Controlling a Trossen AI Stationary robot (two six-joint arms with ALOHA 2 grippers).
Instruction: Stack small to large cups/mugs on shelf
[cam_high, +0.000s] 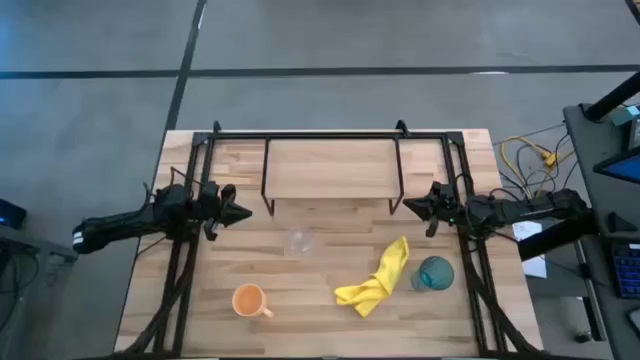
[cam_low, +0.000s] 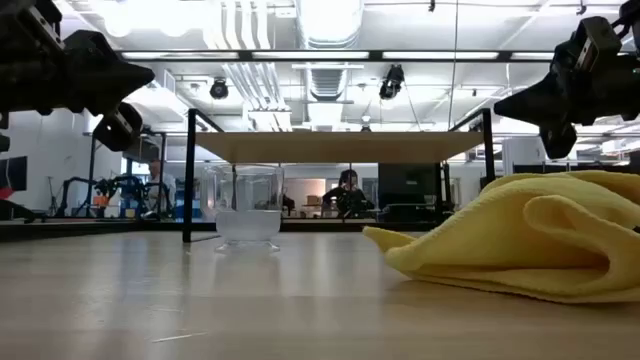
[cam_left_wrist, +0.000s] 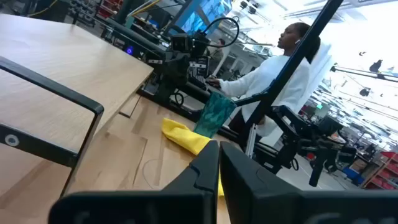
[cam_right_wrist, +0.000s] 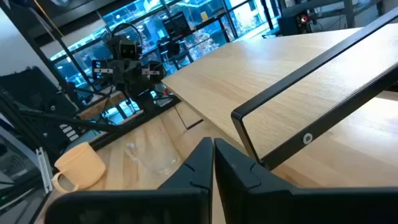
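Note:
The light-wood shelf (cam_high: 330, 168) on its black rod frame stands at the table's far middle. The clear glass cup (cam_high: 299, 240) stands upright on the table before it; it also shows in the low view (cam_low: 247, 208). The orange mug (cam_high: 249, 300) stands near the front left. The teal tumbler (cam_high: 434, 273) stands at the front right, beside the yellow cloth (cam_high: 376, 280). My left gripper (cam_high: 243, 212) hovers shut and empty, left of the shelf. My right gripper (cam_high: 408, 206) hovers shut and empty, right of the shelf.
Black frame rails (cam_high: 180, 270) run along both table sides. The yellow cloth lies crumpled between the glass cup and the tumbler. A person (cam_left_wrist: 273, 74) stands beyond the table's right side. Cables (cam_high: 530, 155) lie off the table's far right.

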